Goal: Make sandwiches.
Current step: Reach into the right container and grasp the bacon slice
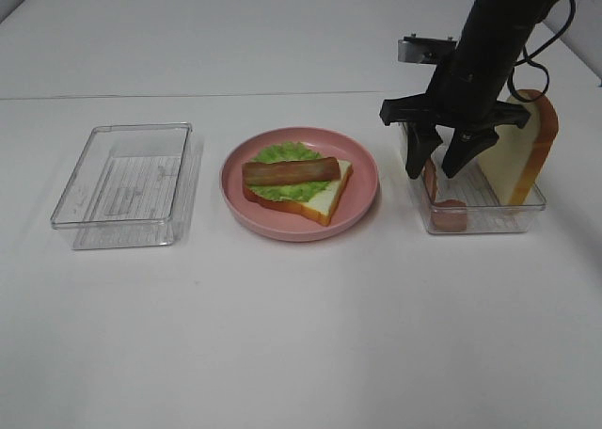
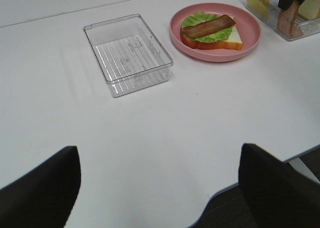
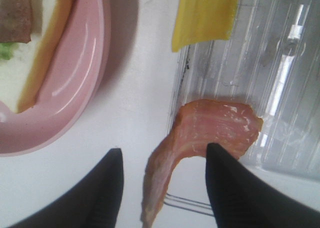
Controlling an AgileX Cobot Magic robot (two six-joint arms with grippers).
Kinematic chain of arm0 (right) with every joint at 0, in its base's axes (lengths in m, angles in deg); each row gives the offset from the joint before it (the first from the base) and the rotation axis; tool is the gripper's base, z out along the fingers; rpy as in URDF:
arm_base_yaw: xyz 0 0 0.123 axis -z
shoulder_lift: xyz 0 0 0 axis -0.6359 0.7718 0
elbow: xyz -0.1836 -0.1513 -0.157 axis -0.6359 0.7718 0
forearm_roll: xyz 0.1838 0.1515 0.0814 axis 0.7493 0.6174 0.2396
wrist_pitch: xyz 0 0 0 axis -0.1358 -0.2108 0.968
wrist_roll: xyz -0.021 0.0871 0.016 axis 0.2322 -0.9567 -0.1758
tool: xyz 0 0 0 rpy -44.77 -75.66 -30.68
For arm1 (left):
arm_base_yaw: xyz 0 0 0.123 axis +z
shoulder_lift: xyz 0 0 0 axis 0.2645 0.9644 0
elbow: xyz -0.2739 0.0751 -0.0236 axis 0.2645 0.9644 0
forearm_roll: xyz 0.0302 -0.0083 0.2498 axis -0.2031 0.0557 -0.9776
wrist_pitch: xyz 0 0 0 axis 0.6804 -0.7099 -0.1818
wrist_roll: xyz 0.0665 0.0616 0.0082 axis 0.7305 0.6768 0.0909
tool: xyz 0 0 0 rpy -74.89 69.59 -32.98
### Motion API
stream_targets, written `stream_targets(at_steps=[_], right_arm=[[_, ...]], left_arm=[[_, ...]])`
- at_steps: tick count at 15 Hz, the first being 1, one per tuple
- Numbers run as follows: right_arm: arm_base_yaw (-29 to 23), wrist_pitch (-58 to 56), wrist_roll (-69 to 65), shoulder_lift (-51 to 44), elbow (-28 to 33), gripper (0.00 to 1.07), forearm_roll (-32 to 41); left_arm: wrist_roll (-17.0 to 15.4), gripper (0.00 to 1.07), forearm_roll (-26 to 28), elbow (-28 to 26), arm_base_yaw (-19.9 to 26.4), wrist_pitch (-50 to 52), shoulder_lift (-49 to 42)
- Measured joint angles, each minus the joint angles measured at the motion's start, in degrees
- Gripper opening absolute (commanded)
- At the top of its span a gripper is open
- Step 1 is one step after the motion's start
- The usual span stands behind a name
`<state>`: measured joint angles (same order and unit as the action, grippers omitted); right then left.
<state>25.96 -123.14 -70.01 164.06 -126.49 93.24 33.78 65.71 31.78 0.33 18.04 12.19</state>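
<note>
Brightly and evenly lit from above, with only a soft grey shadow beside the pink plate (image 3: pixel 75 88), white glare streaks across the ribs of the clear tray (image 3: pixel 280 63), sharp in the high view, slightly soft on the right gripper (image 3: pixel 164 148) up close.

surface: white table (image 1: pixel 282 335), matte, fills the high view | seam (image 1: pixel 188 96): thin line across the far part | floor (image 2: pixel 222 213): dark grey past the near edge | light: even, soft shadows

Right gripper (image 1: pixel 435 166) low, jaws apart (left gripper (image 2: pixel 160 188) wide open)
</note>
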Motion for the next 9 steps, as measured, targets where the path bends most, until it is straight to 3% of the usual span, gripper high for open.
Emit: stream_targets(at_steps=[3, 7, 9], right_arm=[[0.0, -0.1, 0.0, 0.9, 0.0, 0.37, -0.1], [0.0, -0.7, 0.0, 0.9, 0.0, 0.0, -0.9], [0.0, -1.1, 0.1, 0.9, 0.0, 0.0, -0.9]], left_arm=[[0.0, 0.81, 0.0, 0.0, 0.0, 0.1, 0.0], [0.0, 0.81, 0.0, 0.0, 0.0, 0.1, 0.0], [0.0, 0.81, 0.0, 0.0, 0.0, 0.1, 0.0]])
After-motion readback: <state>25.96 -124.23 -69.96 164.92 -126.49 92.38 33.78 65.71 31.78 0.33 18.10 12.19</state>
